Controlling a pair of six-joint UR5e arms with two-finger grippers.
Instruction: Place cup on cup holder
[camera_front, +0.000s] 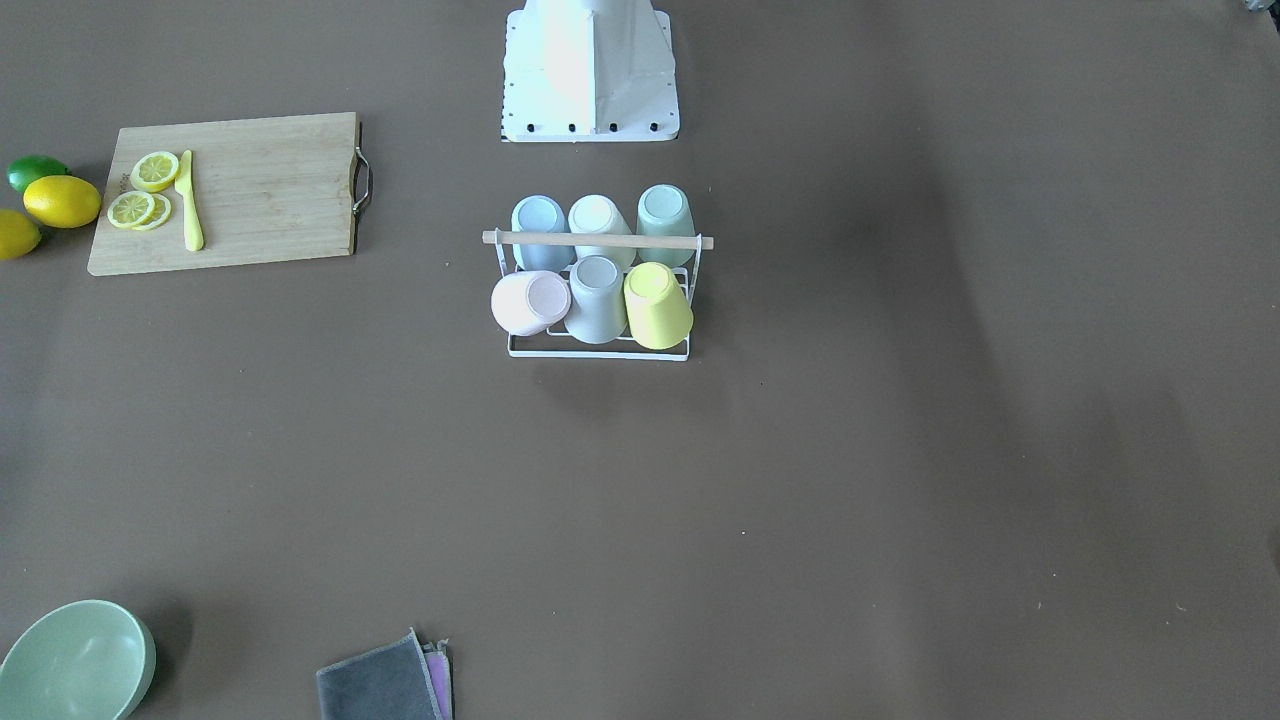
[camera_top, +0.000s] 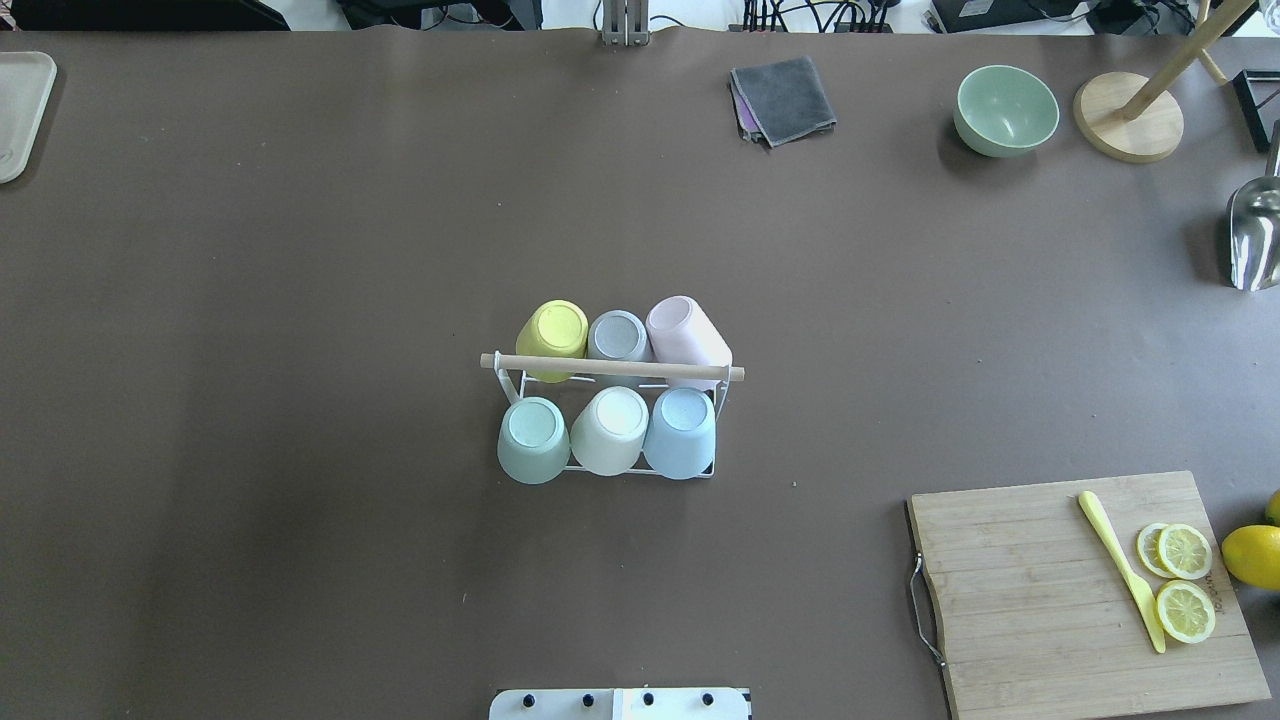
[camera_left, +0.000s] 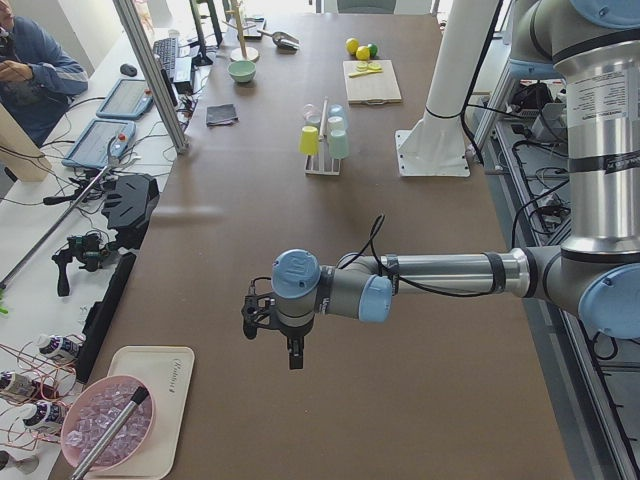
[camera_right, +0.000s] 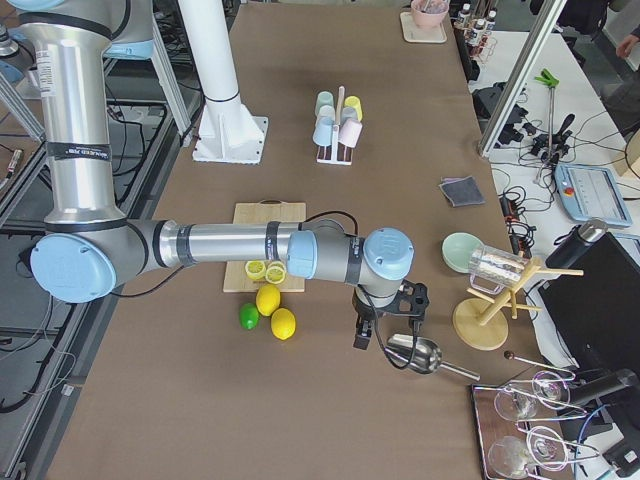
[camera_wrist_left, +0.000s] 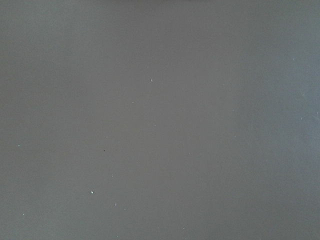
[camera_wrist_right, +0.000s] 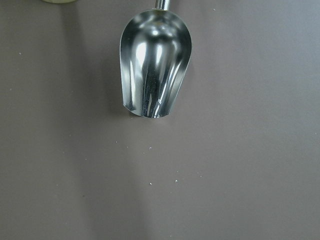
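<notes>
Cups (camera_top: 612, 430) inverted on cup holder (camera_top: 610, 367)

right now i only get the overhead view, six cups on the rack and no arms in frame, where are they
Observer: The left end effector hangs over a bare stretch of the table at the robot's left end, far from the cup holder. Its wrist view shows nothing but tabletop.
Operator: ok and the right one
Observer: The right end effector hangs at the opposite end, close beside the metal scoop. Its wrist view looks straight down into the scoop's bowl.
</notes>
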